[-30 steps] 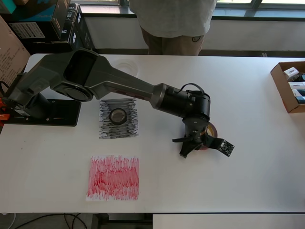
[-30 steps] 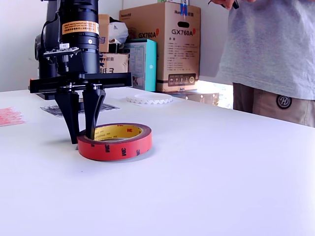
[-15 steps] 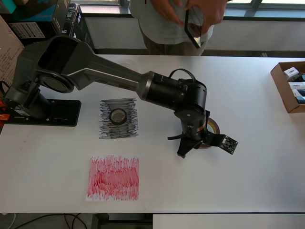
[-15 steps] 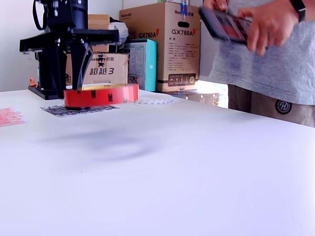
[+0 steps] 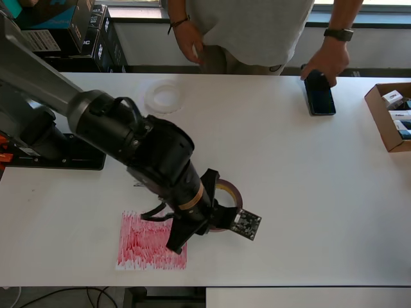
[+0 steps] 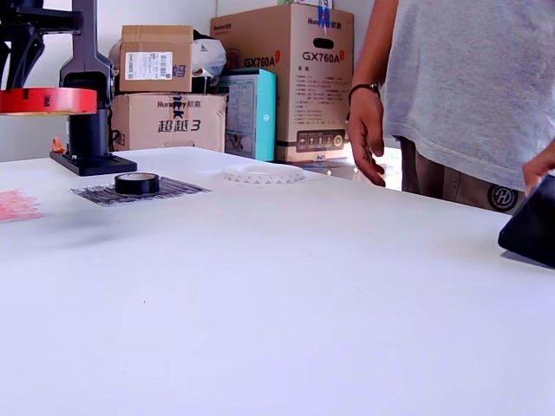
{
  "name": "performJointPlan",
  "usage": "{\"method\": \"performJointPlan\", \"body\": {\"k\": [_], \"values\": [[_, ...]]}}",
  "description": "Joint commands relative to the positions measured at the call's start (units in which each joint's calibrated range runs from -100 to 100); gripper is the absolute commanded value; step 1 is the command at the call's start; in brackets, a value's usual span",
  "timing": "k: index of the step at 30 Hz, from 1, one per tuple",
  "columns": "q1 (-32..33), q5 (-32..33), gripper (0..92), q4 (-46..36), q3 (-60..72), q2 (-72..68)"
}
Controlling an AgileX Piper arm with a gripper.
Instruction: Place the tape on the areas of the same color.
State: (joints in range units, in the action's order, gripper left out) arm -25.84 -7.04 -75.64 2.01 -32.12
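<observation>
Overhead view: The white surface (image 5: 308, 192) carries a red scribbled patch (image 5: 144, 247) near its front edge, a clear-whitish tape roll (image 5: 165, 97) near the far edge, and an open cardboard box (image 5: 387, 115) at the view's right. A person (image 5: 250, 29) stands at the far side, one palm on a dark phone (image 5: 319, 101). The arm's body hides the black patch. The hand (image 5: 209, 221) grips the red-brown tape roll (image 5: 226, 192), jaws closed on its wall, just right of the red patch.

Exterior view: Stacked cartons (image 6: 277, 78) line the wall. The small black roll (image 6: 137, 183) lies on the black scribbled patch (image 6: 139, 191). The red roll (image 6: 48, 100) hangs level, well above the surface, at the view's left edge.

Compared with half a second earlier, the roll is higher and has travelled from the surface's middle toward the red patch; the phone is now down.
</observation>
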Motion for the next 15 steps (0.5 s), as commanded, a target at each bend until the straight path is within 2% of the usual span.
{"method": "performJointPlan", "body": {"k": [1,9,15], "values": [[-5.6,-9.0,0.0,1.0,-11.6,4.7],[-9.2,-15.6,0.0,10.9,-15.4,5.6],[-10.4,-19.0,0.0,13.1,-18.1,6.0]]}}
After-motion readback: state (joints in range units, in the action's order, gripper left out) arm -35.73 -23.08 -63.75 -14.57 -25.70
